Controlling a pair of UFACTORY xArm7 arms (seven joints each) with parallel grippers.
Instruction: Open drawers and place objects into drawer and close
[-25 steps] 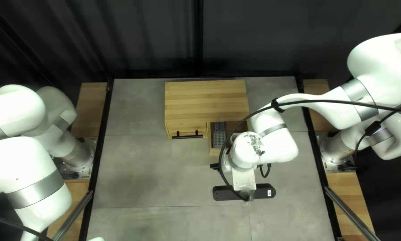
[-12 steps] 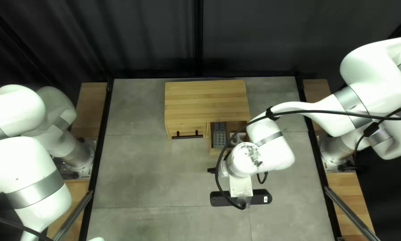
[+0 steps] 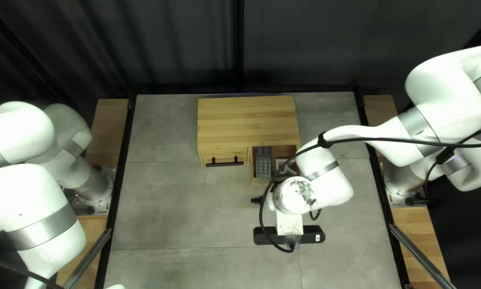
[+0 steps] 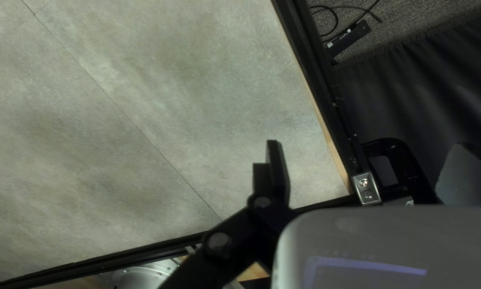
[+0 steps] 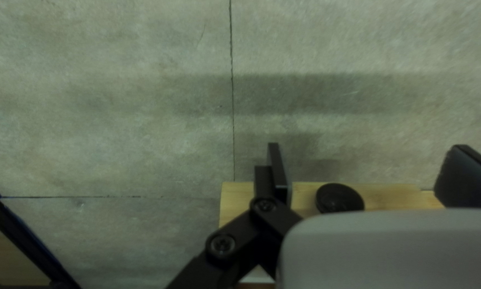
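Closing stage, likely: open drawer (image 3: 258,182) holds a studded grey block (image 3: 263,161) and a pale angular piece (image 3: 286,167).
Cabinet (image 3: 247,122) near mid far edge of bench (image 3: 165,214); striped blond wood, boxy, dark bar handle (image 3: 224,161) on the shut drawer (image 3: 224,155). Bench mottled grey, seamed. Right tool (image 5: 368,145) released, nothing gripped, round black piece (image 5: 339,198) on pale wood between its fingers; left tool (image 4: 365,143) released, idle. Next, probably: line up on drawer front, push evenly toward far edge.
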